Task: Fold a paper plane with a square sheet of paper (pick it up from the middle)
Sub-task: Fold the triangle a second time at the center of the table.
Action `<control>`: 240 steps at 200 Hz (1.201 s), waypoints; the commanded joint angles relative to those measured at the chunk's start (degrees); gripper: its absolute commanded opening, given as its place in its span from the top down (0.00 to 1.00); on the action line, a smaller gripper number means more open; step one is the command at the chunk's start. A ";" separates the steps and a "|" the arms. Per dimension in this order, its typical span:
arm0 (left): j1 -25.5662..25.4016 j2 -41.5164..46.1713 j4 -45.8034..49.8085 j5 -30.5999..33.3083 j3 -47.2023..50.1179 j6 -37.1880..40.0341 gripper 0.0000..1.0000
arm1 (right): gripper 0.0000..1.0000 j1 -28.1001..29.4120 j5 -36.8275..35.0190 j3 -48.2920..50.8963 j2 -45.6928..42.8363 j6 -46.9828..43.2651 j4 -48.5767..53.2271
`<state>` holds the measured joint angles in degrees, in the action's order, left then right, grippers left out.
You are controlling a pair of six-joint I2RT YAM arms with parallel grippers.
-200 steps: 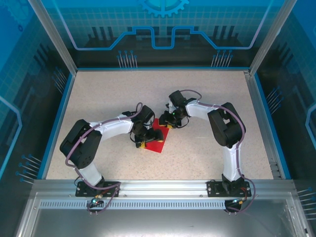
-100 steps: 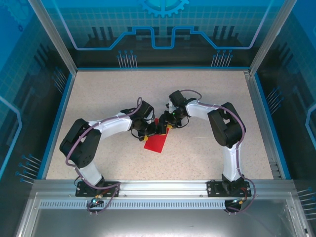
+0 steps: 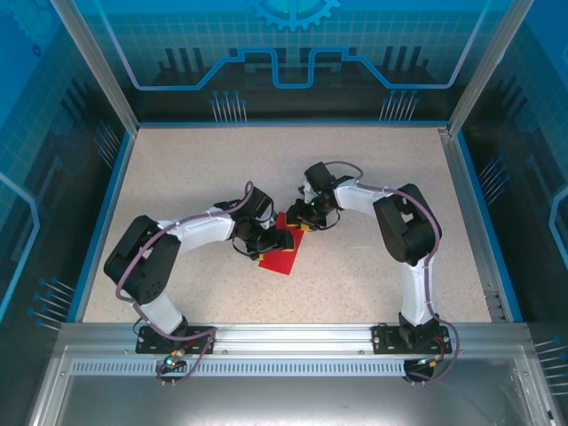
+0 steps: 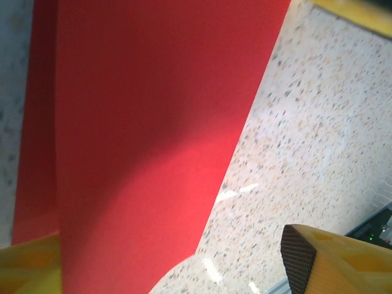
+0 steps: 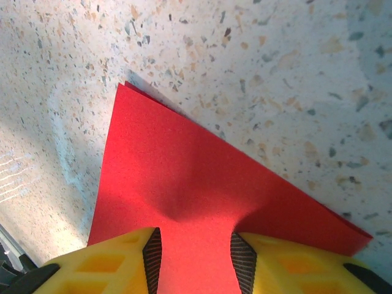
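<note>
Where the 2 arms meet near the middle of the surface (image 3: 373,177), the paper (image 3: 282,258) lies as a bright red folded piece, longer than it is wide, its near end flat on the speckled top. From the right wrist view 2 layers show, their edges slightly offset at the far corner. Its far end lies under the right gripper (image 3: 300,222): the paper runs beneath the 2 yellow fingers (image 5: 116,260), whose black pads stand apart. Their shadows fall just ahead of them, and this gripper does not grip the paper. At the paper's left edge is the left gripper (image 3: 266,241). Its fingers (image 4: 334,263) stand wide apart: 1 shows at the lower right over bare surface, well clear of the red edge, and the other sits at the lower left with the paper crossing in front of it. Whether that finger touches the paper I cannot tell. Both arms bend inward toward the paper, and a blue rim (image 3: 118,209) borders the surface.
</note>
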<state>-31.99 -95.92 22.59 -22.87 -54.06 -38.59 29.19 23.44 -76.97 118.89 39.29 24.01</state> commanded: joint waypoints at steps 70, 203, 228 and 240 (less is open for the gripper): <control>-0.09 6.87 -5.63 -6.47 2.34 -1.07 0.45 | 0.59 -0.97 -8.84 2.26 7.40 0.35 4.58; 0.08 0.98 -11.09 0.64 3.43 -3.53 0.62 | 0.58 -3.66 5.23 9.03 -10.34 -4.52 -3.82; 0.09 1.17 -10.79 1.99 3.79 -3.93 0.69 | 0.57 -3.54 8.86 14.24 -14.67 -5.00 -6.28; 0.15 1.04 -10.83 2.15 3.93 -4.03 0.72 | 0.57 -3.11 10.04 15.99 -16.32 -5.18 -6.86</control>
<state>-31.99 -95.72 11.38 -22.79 -51.03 -42.02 25.78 28.64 -64.29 106.63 35.81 19.53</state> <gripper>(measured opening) 0.305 0.433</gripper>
